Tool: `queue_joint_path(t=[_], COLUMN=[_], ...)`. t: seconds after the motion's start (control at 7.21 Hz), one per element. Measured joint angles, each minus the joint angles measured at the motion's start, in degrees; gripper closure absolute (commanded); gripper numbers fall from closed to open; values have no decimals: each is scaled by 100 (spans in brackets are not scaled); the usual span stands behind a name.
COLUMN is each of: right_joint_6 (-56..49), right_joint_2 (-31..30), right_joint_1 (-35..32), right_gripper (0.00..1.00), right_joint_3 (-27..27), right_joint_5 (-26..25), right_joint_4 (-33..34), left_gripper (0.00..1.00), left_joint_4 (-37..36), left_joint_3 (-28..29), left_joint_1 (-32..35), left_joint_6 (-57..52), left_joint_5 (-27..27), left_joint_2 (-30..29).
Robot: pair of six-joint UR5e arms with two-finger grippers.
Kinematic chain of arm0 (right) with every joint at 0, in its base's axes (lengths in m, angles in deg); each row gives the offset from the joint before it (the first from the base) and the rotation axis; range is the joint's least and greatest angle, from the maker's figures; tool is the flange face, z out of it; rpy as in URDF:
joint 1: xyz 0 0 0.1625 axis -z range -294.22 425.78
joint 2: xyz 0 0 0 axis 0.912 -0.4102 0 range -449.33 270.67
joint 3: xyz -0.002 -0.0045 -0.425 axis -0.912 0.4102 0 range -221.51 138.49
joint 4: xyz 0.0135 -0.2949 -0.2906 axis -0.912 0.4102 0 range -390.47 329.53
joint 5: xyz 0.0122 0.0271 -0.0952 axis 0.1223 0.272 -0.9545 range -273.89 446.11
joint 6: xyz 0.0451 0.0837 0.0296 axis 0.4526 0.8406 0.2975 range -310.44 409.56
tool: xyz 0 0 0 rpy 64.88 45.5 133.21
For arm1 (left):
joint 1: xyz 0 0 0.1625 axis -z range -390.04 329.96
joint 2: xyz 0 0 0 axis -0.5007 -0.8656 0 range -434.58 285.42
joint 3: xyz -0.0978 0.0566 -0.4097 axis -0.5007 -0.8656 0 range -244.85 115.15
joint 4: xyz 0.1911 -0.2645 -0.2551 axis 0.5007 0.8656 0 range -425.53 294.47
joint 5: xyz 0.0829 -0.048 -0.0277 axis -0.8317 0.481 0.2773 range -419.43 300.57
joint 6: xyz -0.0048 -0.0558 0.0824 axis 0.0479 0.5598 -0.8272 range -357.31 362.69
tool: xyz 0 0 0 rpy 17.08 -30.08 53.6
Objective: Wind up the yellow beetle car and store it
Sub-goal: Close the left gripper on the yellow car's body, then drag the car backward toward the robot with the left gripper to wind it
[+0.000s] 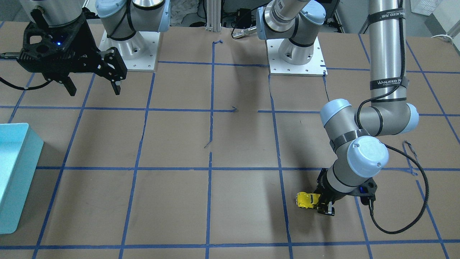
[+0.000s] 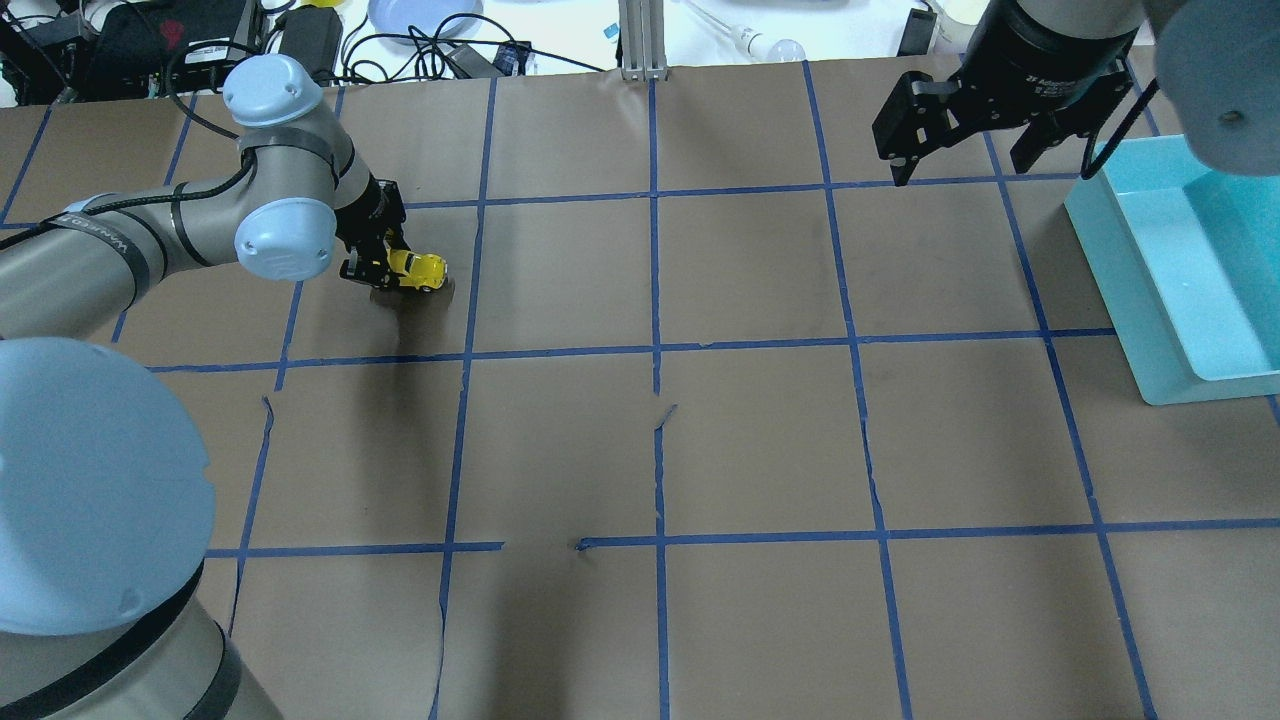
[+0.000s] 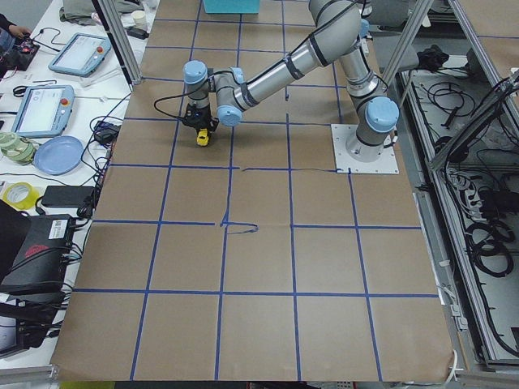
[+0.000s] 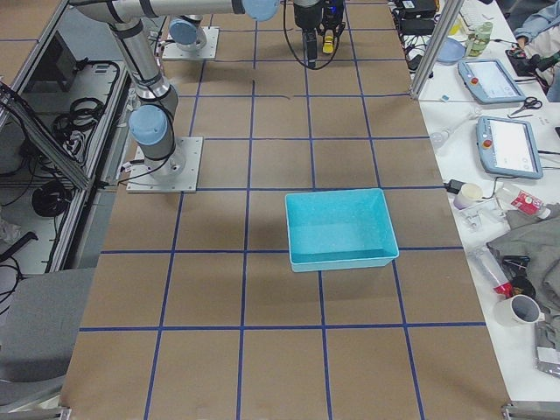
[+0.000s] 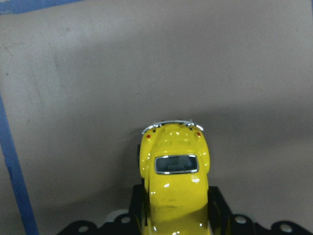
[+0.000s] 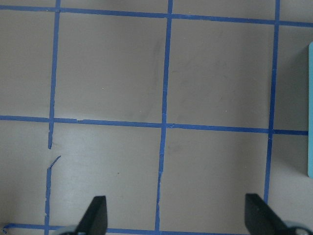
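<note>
The left fingers point(image 1: 328, 209) clamp the yellow beetle car point(image 2: 418, 268) low at the counter point(image 2: 760, 440), well apart from the teal bin point(image 2: 1112, 290), where the right fingers point(image 1: 70, 88) hang spread. Winding seems in hand: next, wheels pressed down and dragged backward

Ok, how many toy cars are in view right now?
1. The yellow beetle car is gripped by the left gripper, toward the table's far side on the robot's left. The turquoise bin holds none.

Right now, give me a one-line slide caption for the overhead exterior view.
Left tool grips the yellow beetle car; right tool hangs open near the teal bin.
</note>
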Motion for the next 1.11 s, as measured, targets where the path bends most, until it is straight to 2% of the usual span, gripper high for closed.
queue_joint_path(t=[0.14,0.55,0.69,0.83,1.11], right_joint_6=[0,0,0,0,0], right_joint_2=[0,-5,-7,-8,-9], right_joint_1=[0,-5,-6,-4,-1], right_gripper=[0,0,0,0,0], right_joint_3=[0,0,0,0,0], right_joint_5=[-1,-7,-11,-13,-17], right_joint_4=[0,0,-2,-6,-8], left_gripper=[100,100,100,100,100], left_joint_4=[32,64,69,73,76], left_joint_3=[39,47,39,43,69], left_joint_1=[97,507,577,609,611], left_joint_6=[210,1506,1711,1771,1717], left_joint_5=[94,1207,1364,1392,1092], left_joint_2=[36,-27,-51,-68,-121])
